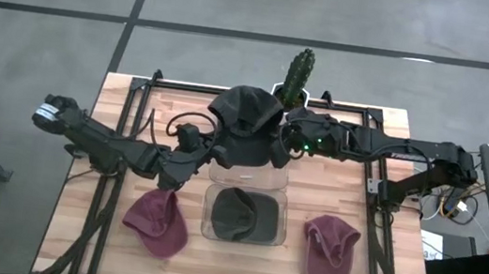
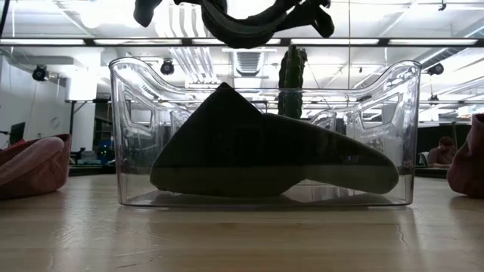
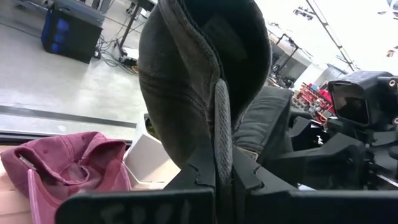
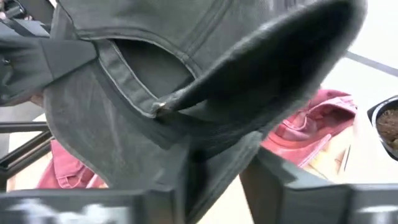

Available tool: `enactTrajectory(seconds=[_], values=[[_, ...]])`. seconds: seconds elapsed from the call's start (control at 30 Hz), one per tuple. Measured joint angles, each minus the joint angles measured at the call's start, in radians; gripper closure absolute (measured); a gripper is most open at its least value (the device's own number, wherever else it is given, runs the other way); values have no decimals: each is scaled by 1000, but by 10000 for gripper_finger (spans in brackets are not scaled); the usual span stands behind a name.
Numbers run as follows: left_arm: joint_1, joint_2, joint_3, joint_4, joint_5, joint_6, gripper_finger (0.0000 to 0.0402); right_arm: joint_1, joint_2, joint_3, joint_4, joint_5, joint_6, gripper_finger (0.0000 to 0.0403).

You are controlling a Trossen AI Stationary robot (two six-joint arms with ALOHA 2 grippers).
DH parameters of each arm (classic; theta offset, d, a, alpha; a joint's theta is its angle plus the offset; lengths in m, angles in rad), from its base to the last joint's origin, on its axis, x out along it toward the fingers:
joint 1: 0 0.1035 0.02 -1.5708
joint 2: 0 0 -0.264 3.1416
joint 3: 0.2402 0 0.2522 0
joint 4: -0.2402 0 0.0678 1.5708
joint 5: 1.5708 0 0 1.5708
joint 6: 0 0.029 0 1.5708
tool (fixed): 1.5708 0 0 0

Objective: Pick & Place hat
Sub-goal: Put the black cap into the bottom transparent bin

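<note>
A dark grey cap (image 1: 245, 116) hangs in the air between both grippers, above the far part of the table; the low view shows it (image 2: 238, 19) above the clear bin. My left gripper (image 1: 221, 153) comes from the table's left and is shut on it. My right gripper (image 1: 280, 144) comes from the right and is closing on it. A second dark cap (image 1: 242, 214) lies inside the clear plastic bin (image 1: 281, 201), its brim flat on the bin's floor (image 2: 333, 177). Two maroon caps lie on the table, one left (image 1: 157, 222) and one right (image 1: 329, 250) of the bin. My left gripper pinches a folded edge of the grey cap's crown (image 3: 221, 118) between its two fingers (image 3: 200, 168). The cap stands up beyond the fingers, lifted clear of the table. My right gripper has the cap's fabric just below the brim (image 4: 214, 146) between its fingers; the brim (image 4: 280, 62) juts out past them, clear of the table.
A potted cactus (image 1: 297, 73) stands at the table's far edge just behind the held cap. The black metal frame (image 1: 380, 188) runs along the table's sides. Bare wood lies along the near edge (image 1: 237, 268).
</note>
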Motion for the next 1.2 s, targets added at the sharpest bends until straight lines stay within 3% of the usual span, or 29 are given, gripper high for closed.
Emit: enactTrajectory(seconds=[0.17,0.53,0.9,1.1,1.2], values=[[0,0,0,-2,16,0,379,-1,-3,0,5,-2,-26,381],[-1,-1,0,-4,55,50,356,-2,-33,0,-60,-2,-52,392],[-5,-33,0,-50,442,268,354,0,-109,0,-180,-49,-75,393],[-27,-89,0,-251,557,255,354,0,-124,0,-183,-207,-89,394],[-33,-122,1,-377,627,218,354,0,-125,0,-192,-217,-92,394]])
